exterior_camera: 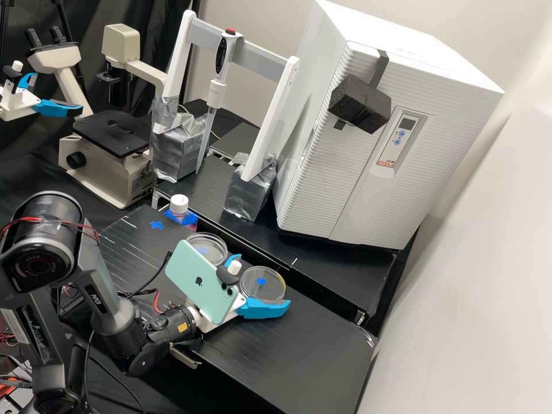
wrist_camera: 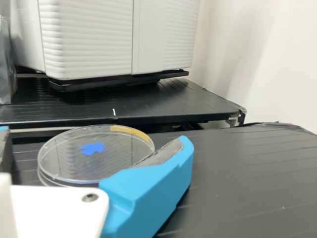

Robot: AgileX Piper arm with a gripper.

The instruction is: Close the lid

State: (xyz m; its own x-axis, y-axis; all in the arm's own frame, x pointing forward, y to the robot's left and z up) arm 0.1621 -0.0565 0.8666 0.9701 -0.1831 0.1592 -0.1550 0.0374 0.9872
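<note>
Hand (exterior_camera: 264, 280) spread around dish (exterior_camera: 275, 291) — second dish (exterior_camera: 215, 246) beside — white cabinet (exterior_camera: 339, 178) beyond

Microscope (exterior_camera: 112, 178): beige, parked by the dark curtain (exterior_camera: 156, 31)
Pipette (exterior_camera: 217, 95): white with a red top, hung tip-down off the stand (exterior_camera: 270, 121)
Stand feet (exterior_camera: 247, 195): all wrapped up in silver tape, lol
Cabinet (exterior_camera: 322, 172): big ribbed white thing, sat on the back shelf (exterior_camera: 339, 279)
Foam block (exterior_camera: 359, 106): black, stuck on the cabinet's front
Bottle (exterior_camera: 179, 206): had a white cap, was near the blue cross (exterior_camera: 156, 225) on the bench (exterior_camera: 322, 356)
</note>
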